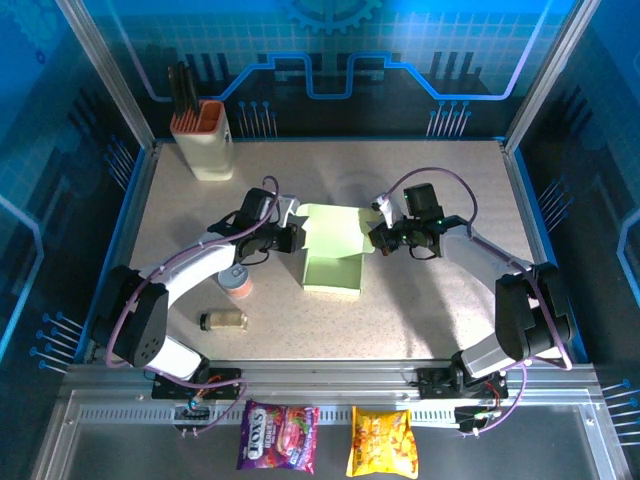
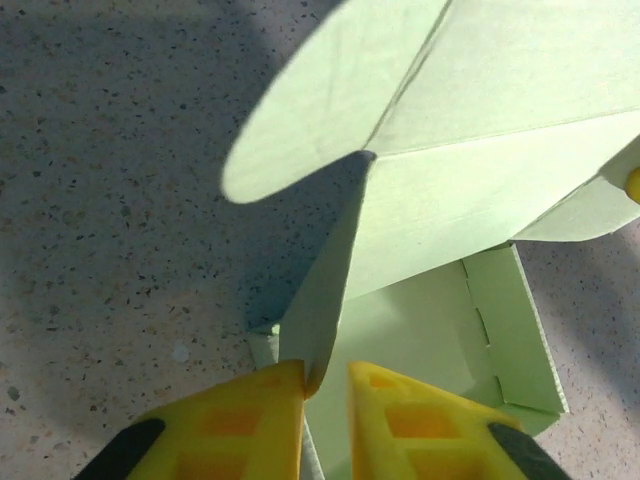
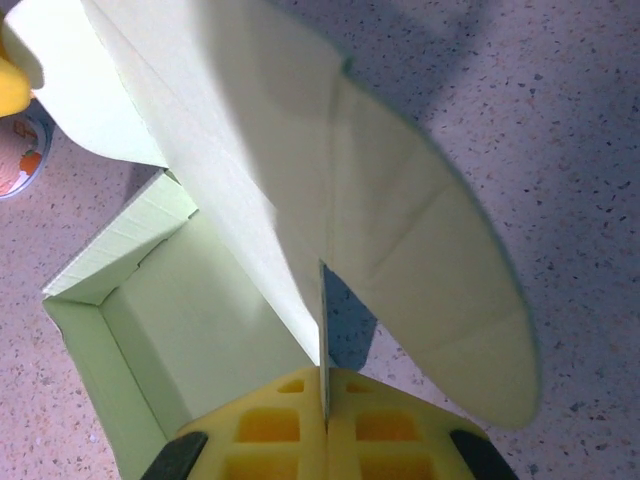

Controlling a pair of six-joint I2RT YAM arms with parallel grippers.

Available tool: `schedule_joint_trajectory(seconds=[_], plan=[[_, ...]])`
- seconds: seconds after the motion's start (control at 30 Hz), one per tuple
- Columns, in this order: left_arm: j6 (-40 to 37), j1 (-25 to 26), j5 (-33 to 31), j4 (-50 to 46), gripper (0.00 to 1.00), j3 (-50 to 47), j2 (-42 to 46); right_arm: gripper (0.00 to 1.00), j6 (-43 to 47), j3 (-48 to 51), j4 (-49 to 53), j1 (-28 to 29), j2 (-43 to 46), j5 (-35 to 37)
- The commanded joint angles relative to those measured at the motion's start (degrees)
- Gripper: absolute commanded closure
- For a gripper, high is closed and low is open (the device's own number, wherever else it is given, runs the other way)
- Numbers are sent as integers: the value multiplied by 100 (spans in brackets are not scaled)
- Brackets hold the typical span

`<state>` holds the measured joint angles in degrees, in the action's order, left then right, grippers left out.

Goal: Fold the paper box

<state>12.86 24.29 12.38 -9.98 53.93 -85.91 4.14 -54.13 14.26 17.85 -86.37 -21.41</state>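
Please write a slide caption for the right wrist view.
Right gripper, yellow fingers shut on a wall of the half-folded mint-green paper box, above the speckled table.

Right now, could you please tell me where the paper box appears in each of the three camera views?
Top external: the paper box sits in the middle, between both grippers.
Left wrist: the paper box takes the upper right, one wall running down between the fingers of the left gripper.
Right wrist: the paper box spans left and centre, one wall pinched by the right gripper.
Shared landmark: the box's open tray, visible in all three.
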Motion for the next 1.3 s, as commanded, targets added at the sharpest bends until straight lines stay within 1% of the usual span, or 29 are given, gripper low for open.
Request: schedule_joint_trajectory(seconds=[0.0, 0.07, 0.1, 0.3, 0.4, 0.47, 0.63, 0.8, 0.93, 1.1, 1.2, 1.27], plan=[[-203, 75, -140, -105, 80, 237, 162, 100, 134, -181, 169, 105, 111, 3], [-185, 89, -330, -151, 73, 256, 181, 100, 163, -204, 199, 113, 101, 12], [-166, 87, -436, -177, 72, 252, 174, 100, 170, -212, 199, 118, 103, 22], [-139, 85, -680, -342, 70, 408, 11, 100, 206, -214, 217, 131, 86, 16], [-135, 86, -677, -388, 69, 506, -79, 100, 222, -213, 227, 140, 85, 23], [-144, 89, -592, -332, 70, 517, -84, 100, 236, -212, 226, 138, 76, 22], [-169, 94, -426, -312, 78, 544, -92, 100, 227, -230, 243, 150, 50, 39], [-197, 108, -315, -356, 82, 583, -182, 100, 149, -282, 268, 184, 33, 72], [-194, 124, -353, -442, 81, 654, -291, 100, 140, -299, 278, 239, 41, 98], [-245, 159, -416, -499, 88, 725, -328, 100, 129, -301, 294, 270, 24, 120], [-260, 172, -573, -523, 87, 724, -257, 100, 93, -316, 314, 278, 32, 177], [-259, 182, -711, -568, 82, 724, -203, 100, 60, -322, 323, 285, 33, 214]])
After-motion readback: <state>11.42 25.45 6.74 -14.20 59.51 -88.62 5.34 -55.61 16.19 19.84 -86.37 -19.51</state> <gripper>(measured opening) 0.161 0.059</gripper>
